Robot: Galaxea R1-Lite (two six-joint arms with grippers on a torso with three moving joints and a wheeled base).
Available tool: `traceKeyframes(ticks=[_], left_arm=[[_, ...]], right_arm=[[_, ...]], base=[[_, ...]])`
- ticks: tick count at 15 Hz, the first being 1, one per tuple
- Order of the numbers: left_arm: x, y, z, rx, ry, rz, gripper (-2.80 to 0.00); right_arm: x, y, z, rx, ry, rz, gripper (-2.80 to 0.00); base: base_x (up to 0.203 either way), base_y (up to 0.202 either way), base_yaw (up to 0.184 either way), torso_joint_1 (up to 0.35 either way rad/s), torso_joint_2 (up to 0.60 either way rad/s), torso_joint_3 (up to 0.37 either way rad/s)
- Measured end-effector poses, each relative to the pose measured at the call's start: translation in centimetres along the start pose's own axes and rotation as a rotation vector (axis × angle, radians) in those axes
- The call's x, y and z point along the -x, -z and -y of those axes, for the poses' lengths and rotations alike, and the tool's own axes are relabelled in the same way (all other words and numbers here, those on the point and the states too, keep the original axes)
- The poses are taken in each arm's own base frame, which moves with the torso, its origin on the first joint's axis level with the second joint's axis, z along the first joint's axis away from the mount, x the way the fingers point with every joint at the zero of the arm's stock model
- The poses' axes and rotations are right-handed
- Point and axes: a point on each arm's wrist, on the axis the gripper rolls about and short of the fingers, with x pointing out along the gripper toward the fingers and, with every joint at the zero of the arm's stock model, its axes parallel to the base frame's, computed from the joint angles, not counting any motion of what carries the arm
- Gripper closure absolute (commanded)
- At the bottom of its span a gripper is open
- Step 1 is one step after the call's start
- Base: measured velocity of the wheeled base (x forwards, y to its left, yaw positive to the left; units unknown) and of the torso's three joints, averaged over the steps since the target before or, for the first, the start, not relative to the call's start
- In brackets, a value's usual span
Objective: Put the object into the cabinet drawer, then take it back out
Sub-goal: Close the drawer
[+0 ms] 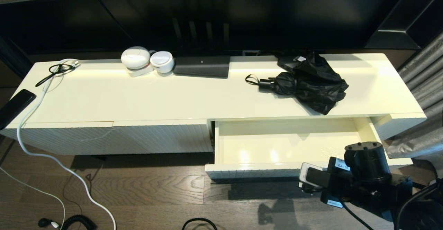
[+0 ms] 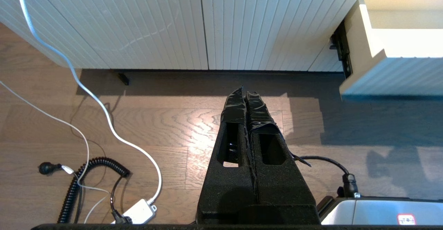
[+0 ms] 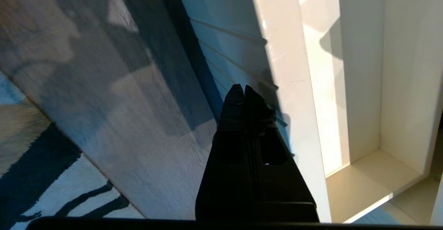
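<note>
1. Umbrella [image 1: 308,83]: lies on the cabinet tabletop [image 1: 138,95], right of centre, just behind the open drawer [image 1: 277,143]; its handle [image 1: 265,84] and wrist loop [image 1: 252,79] point left.
2. Drawer: pulled out toward the near side, interior bare.
3. Handling, as judged: light, with soft, rumpled fabric that would likely slip or bunch under the fingers; the short stiff handle looks the firmest hold.
4. Right hand [image 3: 244,93]: low at the near right, outside the drawer's ribbed front [image 3: 221,33], fingers pressed together, holding nothing.
5. Left hand [image 2: 245,95]: parked above the floor [image 2: 155,119], left of the drawer, fingers together, empty.
</note>
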Motion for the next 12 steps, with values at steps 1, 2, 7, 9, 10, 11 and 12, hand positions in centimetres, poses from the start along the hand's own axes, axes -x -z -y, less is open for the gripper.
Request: traceKeyframes(ticks=[1,2,7,9,10,11,12], left_arm=[[0.0,0.0,0.0,0.000,0.000,0.000,0.00],[0.0,0.0,0.0,0.000,0.000,0.000,0.00],[0.0,0.0,0.0,0.000,0.000,0.000,0.00],[0.0,0.0,0.0,0.000,0.001,0.000,0.00],[0.0,0.0,0.0,-0.001,0.001,0.000,0.00],[0.0,0.0,0.0,0.000,0.000,0.000,0.00],[0.0,0.0,0.0,0.000,0.000,0.000,0.00]], right_arm=[[-0.1,0.0,0.0,-0.001,0.008,0.004,0.00],[-0.2,0.0,0.0,-0.002,0.012,0.006,0.00],[-1.7,-0.7,0.7,-0.019,0.100,0.023,0.00],[-2.2,-0.9,0.7,-0.021,0.106,0.025,0.00],[-2.4,-0.9,0.7,-0.020,0.105,0.025,0.00],[-2.7,-1.0,0.8,-0.023,0.115,0.030,0.00],[-2.9,-1.2,1.0,-0.026,0.126,0.035,0.00]], base=[[0.000,0.000,0.000,0.000,0.00,0.000],[0.000,0.000,0.000,0.000,0.00,0.000],[0.000,0.000,0.000,0.000,0.00,0.000],[0.000,0.000,0.000,0.000,0.00,0.000],[0.000,0.000,0.000,0.000,0.00,0.000],[0.000,0.000,0.000,0.000,0.00,0.000],[0.000,0.000,0.000,0.000,0.00,0.000]])
